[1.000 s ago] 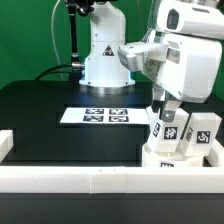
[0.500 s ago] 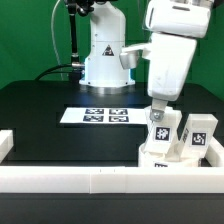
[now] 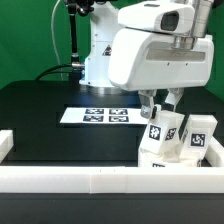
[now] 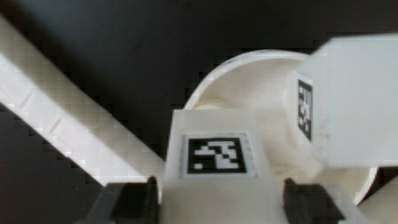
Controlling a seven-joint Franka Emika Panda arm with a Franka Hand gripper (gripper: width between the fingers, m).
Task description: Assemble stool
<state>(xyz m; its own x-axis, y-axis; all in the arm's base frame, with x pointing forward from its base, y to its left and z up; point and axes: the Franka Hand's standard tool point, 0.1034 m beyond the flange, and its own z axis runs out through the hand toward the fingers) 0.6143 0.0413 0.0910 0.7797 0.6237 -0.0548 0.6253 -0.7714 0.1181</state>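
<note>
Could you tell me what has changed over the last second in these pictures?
The wrist has turned while the gripper stayed shut on the stool leg standing in the seat; the arm's white body now faces the camera. The other leg has shifted slightly left; the marker board and the rail have not moved.

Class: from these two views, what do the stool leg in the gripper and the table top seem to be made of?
Leg: probably white plastic, smooth and matte, with a printed black-and-white tag. Table top: black and dull, hardly any reflections; material unclear.

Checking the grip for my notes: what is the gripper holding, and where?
The gripper is shut on a stool leg, jaws on its tagged upper end.
</note>
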